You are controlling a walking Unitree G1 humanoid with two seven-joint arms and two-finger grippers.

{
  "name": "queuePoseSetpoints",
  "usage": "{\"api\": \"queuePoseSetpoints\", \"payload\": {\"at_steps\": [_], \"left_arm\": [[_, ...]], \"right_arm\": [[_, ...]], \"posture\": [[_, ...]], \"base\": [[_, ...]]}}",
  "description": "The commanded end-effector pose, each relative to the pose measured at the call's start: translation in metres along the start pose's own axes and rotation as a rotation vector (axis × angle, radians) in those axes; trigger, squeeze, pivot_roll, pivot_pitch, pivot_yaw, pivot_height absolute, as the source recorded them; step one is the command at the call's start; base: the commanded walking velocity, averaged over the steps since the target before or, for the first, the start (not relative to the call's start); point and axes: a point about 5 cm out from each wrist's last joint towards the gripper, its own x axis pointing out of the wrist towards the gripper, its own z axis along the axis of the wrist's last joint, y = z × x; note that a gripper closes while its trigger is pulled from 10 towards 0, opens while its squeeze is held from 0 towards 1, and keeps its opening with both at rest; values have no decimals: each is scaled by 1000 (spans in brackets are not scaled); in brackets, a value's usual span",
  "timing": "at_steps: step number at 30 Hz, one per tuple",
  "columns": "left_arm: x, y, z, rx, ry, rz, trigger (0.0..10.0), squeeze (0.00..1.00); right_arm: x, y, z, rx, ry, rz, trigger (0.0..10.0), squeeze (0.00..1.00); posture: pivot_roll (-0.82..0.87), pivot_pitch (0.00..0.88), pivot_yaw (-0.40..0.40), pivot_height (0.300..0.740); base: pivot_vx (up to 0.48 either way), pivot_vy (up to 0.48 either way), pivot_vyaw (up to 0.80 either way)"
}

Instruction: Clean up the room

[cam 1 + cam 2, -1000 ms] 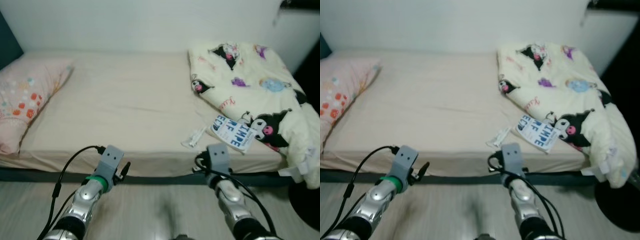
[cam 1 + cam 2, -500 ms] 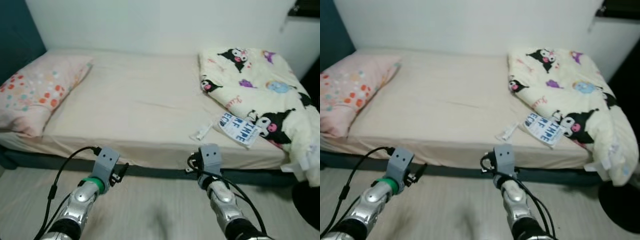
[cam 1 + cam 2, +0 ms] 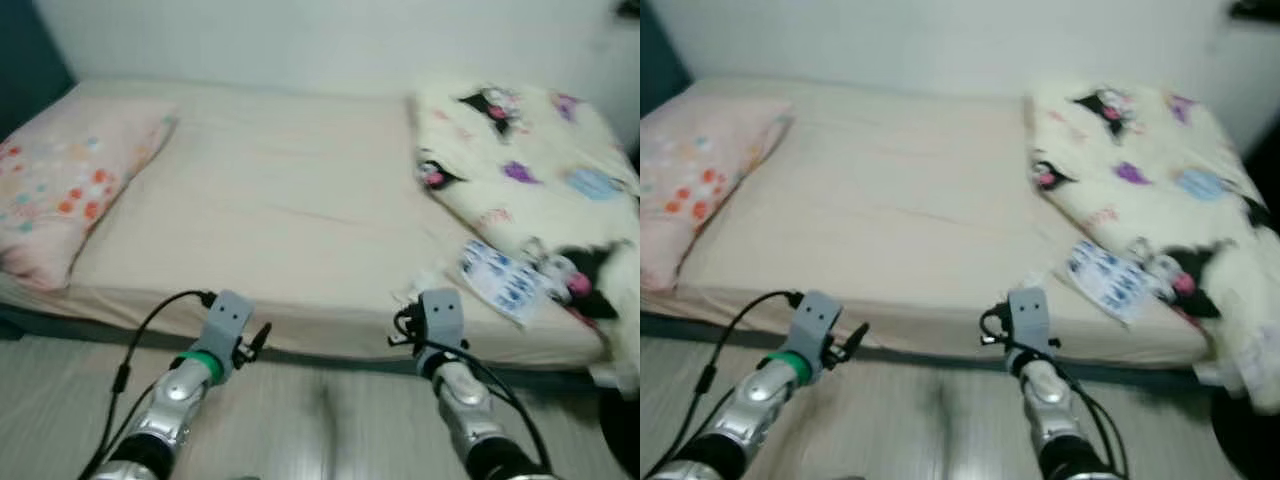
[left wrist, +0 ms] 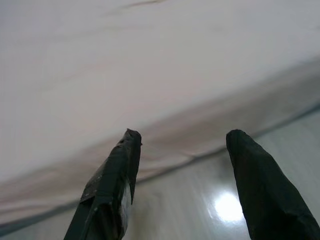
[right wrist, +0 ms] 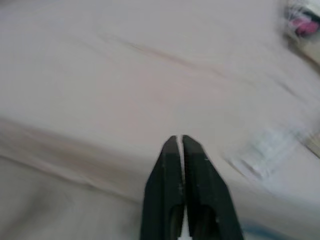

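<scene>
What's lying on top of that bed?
On the bed lie a dotted pink pillow at the left, a cartoon-print blanket bunched at the right, a blue-and-white packet and a small white wrapper. Whatever the blanket covers is hidden.

Head views were motion-blurred. Print on the white-and-blue flat packet [image 3: 503, 281] was unreadable; cream cartoon-print quilt [image 3: 530, 170] ran off the right edge.

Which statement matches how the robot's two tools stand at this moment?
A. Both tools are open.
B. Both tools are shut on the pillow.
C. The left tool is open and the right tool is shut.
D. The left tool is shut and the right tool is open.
C: the left wrist view shows the left tool with a wide gap between its fingers, while the right tool has its fingers pressed together, holding nothing.
</scene>
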Motion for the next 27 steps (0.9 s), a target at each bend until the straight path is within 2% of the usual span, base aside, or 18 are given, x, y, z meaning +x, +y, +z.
{"api": "queuePoseSetpoints", "payload": {"at_steps": [1,3,7,27], "left_arm": [[7,-13,9,5,-29,-39,10000,0],[7,-13,9,4,-28,-39,10000,0],[7,-13,8,0,-22,-33,10000,0],[8,-11,10,-6,-28,-43,10000,0]], "right_arm": [[-12,-17,-17,10,68,-51,10000,0],[-12,-18,-17,10,67,-52,10000,0],[-12,-18,-16,-1,63,-51,10000,0],[-12,-16,-16,1,65,-50,10000,0]], "posture": [[9,17,53,725],[9,17,53,725],[9,17,52,725],[10,15,59,725]], "base": [[424,0,-750],[424,0,-750],[322,0,0],[0,0,0]]}}
